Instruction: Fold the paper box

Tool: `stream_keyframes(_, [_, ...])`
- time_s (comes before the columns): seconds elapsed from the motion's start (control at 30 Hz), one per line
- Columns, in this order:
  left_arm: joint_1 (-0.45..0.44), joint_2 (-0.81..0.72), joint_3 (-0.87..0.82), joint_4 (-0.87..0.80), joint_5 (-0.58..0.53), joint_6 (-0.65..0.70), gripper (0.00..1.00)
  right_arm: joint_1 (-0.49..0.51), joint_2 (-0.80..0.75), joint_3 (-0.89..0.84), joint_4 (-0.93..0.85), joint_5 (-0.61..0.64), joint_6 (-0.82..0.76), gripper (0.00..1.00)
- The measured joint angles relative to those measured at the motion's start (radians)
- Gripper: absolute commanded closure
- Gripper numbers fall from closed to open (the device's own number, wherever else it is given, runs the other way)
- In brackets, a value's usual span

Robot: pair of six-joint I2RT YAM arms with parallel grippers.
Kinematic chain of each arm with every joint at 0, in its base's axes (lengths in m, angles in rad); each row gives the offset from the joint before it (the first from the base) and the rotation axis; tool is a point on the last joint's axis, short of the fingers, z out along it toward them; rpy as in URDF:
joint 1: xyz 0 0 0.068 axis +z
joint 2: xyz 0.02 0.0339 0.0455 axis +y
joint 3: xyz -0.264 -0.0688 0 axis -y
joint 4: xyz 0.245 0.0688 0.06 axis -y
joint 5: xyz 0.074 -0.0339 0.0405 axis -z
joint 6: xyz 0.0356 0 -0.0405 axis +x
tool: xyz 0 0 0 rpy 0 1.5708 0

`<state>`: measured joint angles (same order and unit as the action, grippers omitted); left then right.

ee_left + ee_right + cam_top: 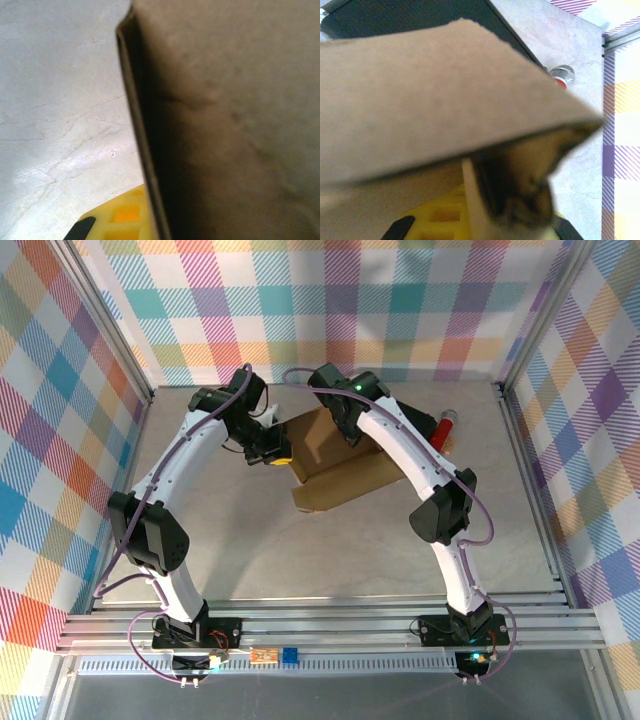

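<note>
The paper box [335, 468] is a brown cardboard sheet, partly folded, held up above the middle of the table with one panel raised. My left gripper [278, 453] is at its left edge and my right gripper [352, 432] at its raised far panel. In the left wrist view a thin cardboard wall [145, 150] runs between the jaws, with one yellow finger [120, 215] on its left side; my left gripper [157, 225] is shut on it. In the right wrist view a flap [435, 95] hangs overhead, and my right gripper [480, 220] is shut on a thin sheet edge.
A red object with a silver cap [445, 425] lies on the table right of the box, also visible past the flap [561, 76]. A black case [420, 15] lies behind the cardboard. Aluminium frame rails [530, 470] and checked walls enclose the table.
</note>
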<state>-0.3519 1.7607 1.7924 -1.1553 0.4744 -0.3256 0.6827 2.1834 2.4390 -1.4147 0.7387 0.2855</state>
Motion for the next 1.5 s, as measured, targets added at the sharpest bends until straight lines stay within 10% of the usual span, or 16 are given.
stream_keyframes(0.2, [0.001, 0.000, 0.002, -0.029, -0.009, 0.000, 1.00, -0.038, -0.014, -0.001, 0.019, -0.171, -0.031, 0.59])
stream_keyframes(0.57, [0.001, 0.000, 0.006, -0.028, -0.008, 0.000, 1.00, -0.101, -0.127, 0.006, 0.068, -0.381, -0.039, 0.45])
stream_keyframes(1.0, [0.001, 0.000, 0.013, -0.029, -0.005, 0.000, 1.00, -0.108, -0.101, -0.036, 0.100, -0.373, -0.070, 0.62])
stream_keyframes(1.23, [0.001, 0.000, 0.013, -0.021, -0.004, 0.001, 1.00, -0.099, -0.056, -0.033, 0.119, -0.318, -0.097, 1.00])
stream_keyframes(1.5, [0.001, 0.000, 0.016, -0.032, -0.042, 0.001, 1.00, -0.055, -0.051, -0.021, 0.076, -0.224, -0.052, 1.00])
